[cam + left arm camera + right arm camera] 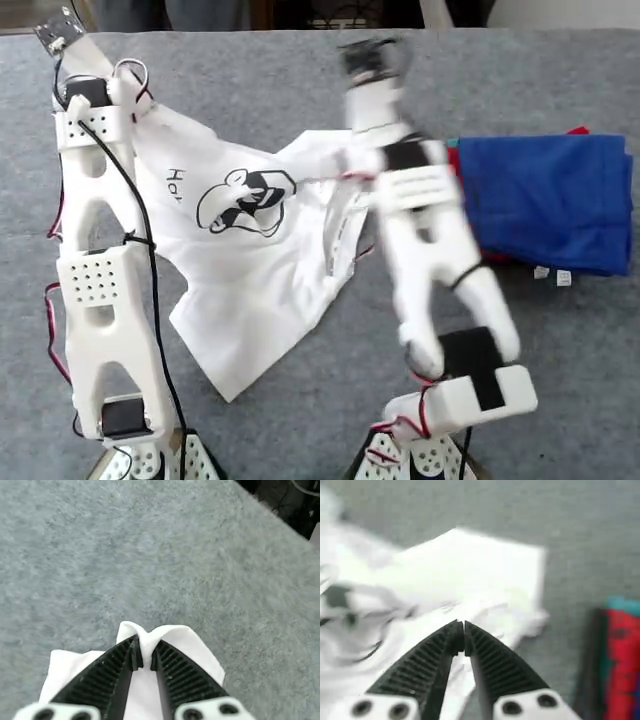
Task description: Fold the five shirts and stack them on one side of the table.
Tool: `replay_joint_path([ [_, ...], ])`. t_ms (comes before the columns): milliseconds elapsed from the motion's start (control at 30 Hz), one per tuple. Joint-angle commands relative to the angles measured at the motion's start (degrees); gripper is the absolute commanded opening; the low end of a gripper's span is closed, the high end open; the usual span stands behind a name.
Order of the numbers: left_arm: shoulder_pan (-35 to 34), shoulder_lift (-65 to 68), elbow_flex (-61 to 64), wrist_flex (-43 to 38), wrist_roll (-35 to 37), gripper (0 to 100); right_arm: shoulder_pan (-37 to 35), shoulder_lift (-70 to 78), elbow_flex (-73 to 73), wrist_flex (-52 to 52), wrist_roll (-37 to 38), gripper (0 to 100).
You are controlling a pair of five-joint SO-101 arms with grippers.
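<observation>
Left gripper [142, 657] on white shirt [182, 642], grey table [150, 555].

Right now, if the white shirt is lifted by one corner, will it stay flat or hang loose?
Probably floppy: the white shirt lies creased and bunches where the left end effector pinches it. Likely light, as one small pinch holds its edge. It may drag on the fuzzy grey table cover rather than slide.

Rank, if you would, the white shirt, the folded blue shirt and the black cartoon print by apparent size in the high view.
1. white shirt, largest
2. folded blue shirt
3. black cartoon print, smallest
None sits markedly nearer the camera.
</observation>
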Motion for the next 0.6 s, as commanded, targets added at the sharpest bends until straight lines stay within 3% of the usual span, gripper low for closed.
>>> replay_joint_path([
  [0,-1.1,-1.14,-3.12,2.73,-0.79,3,-10.11,-1.45,4.44,0.26,-0.62,1.5],
  [233,-6.46,-1.14,-2.68,7.47,-0.7,3,-12.75,3.56,14.29,0.0,-0.35,1.4],
  [400,-8.48,-1.14,-3.12,16.0,-5.27,3,-12.4,4.0,15.6,15.74,-0.18,1.4],
  [567,-9.45,-1.14,-3.12,19.43,-7.74,3,-12.66,4.0,15.78,31.21,2.02,1.3],
])
